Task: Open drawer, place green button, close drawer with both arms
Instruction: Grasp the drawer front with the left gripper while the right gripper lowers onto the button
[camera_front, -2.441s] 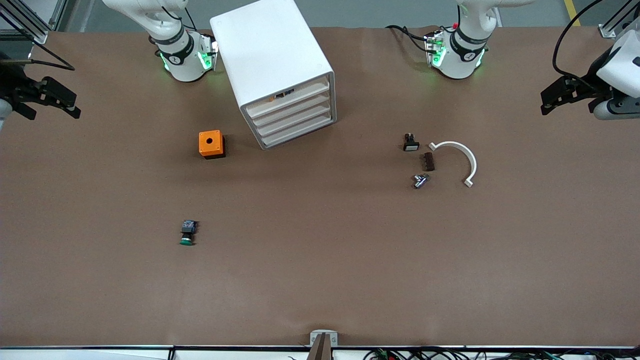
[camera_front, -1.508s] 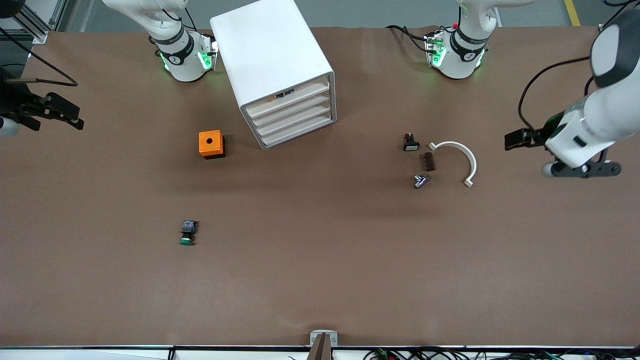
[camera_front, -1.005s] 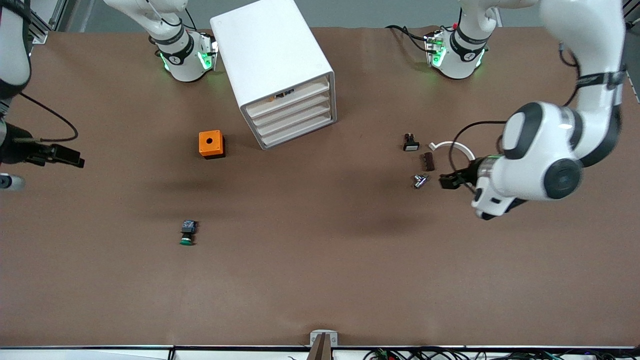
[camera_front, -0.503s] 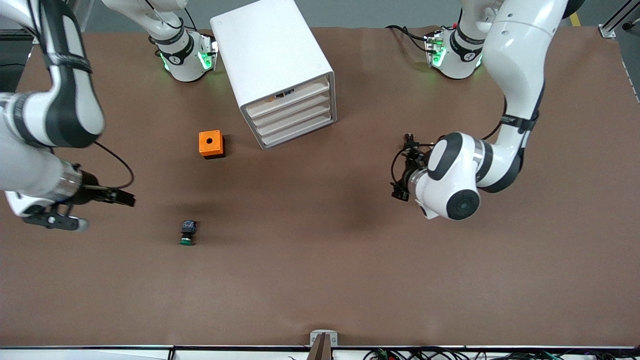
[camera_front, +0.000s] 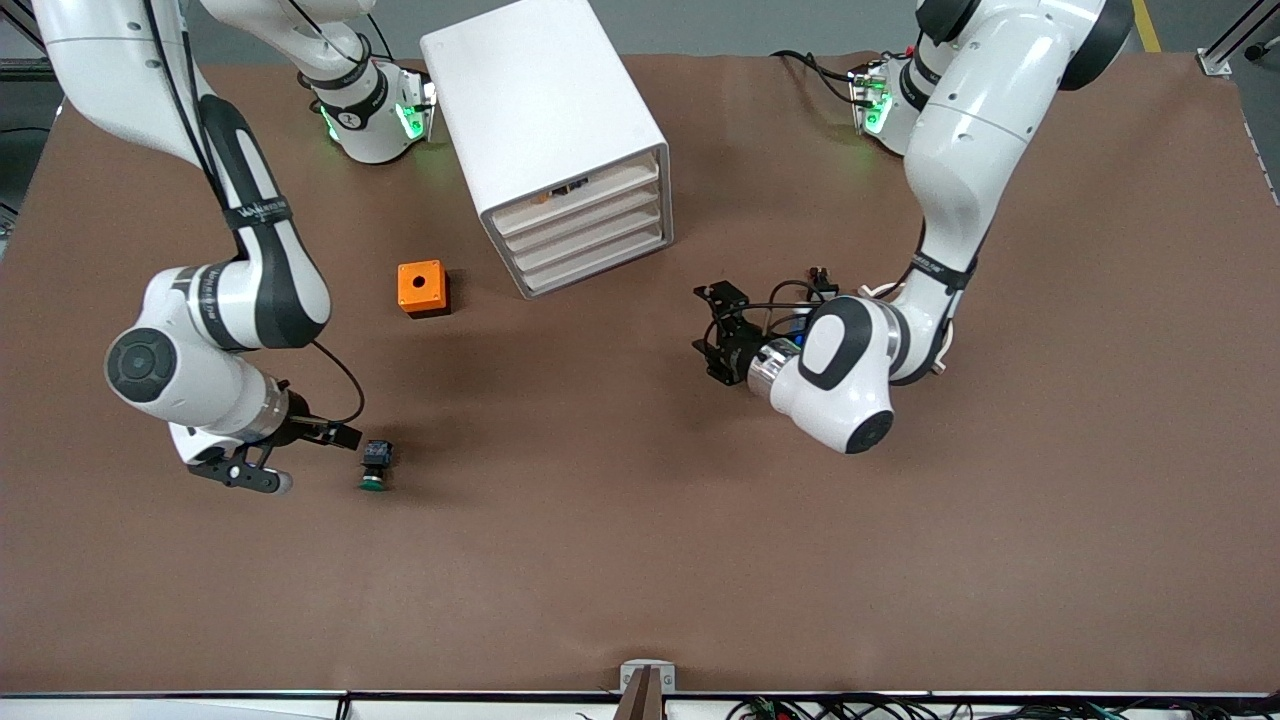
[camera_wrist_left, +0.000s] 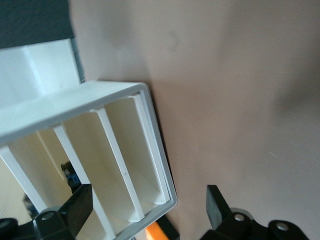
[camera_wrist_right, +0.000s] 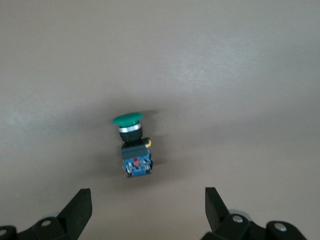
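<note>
Lining up 2 approaches at once: the left gripper (camera_front: 722, 335) hangs over bare table between the cabinet (camera_front: 560, 150) and the small parts at the left arm's end, fingers spread wide and pointed toward the cabinet's drawer fronts; the right gripper (camera_front: 300, 450) hovers above and just beside the button (camera_front: 376, 466), fingers also apart with nothing between them. The button lies on its side on the table, well apart from the cabinet and nearer the front camera than the orange box (camera_front: 422, 288), green cap toward the camera. In the right wrist view the button (camera_wrist_right: 133, 145) is centred between the fingertips (camera_wrist_right: 80, 205) but not yet between the pads. All 4 drawers look shut; the drawer (camera_front: 600, 252) to open is one of the lower ones, and the left wrist view shows the cabinet (camera_wrist_left: 90, 165) at a slant with the drawer edges running diagonally. My read: step in hand is the reach, nothing grasped yet. To do it well, the left should come in square to the chosen lower drawer's lip, hook or pinch only that front and pull straight along the drawer's axis, since the cabinet is angled on the table and could slide or turn. The right should close across the black body, not the cap, which looks likely to slip.
</note>
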